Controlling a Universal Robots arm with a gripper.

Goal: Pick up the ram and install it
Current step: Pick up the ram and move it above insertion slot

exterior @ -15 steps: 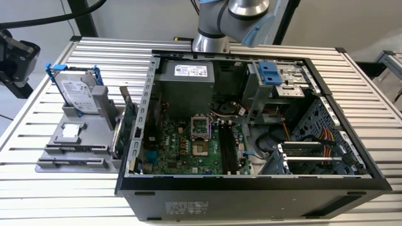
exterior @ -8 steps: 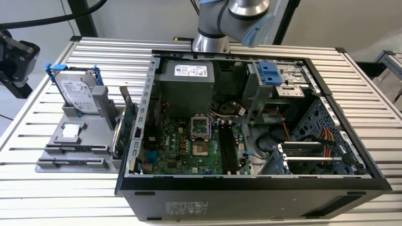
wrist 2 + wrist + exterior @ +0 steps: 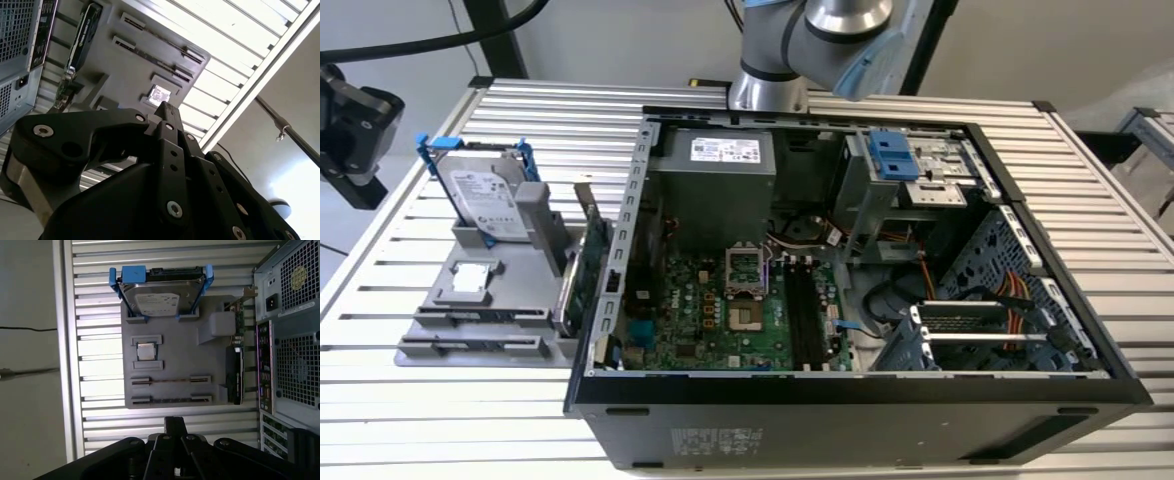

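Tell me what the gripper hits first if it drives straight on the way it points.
Probably the flat grey plastic holder tray, around the thin ram stick edge-on in its nearest slot. The black gripper points at that end; depth is unclear.

Long, narrow, thin ram stick point(image 3: 170, 400), seen edge-on as a dark greyish strip; stands on its long edge, level, between two end clips; sits in the outermost slot of flat grey plastic holder tray point(image 3: 175, 340); chip faces hidden.
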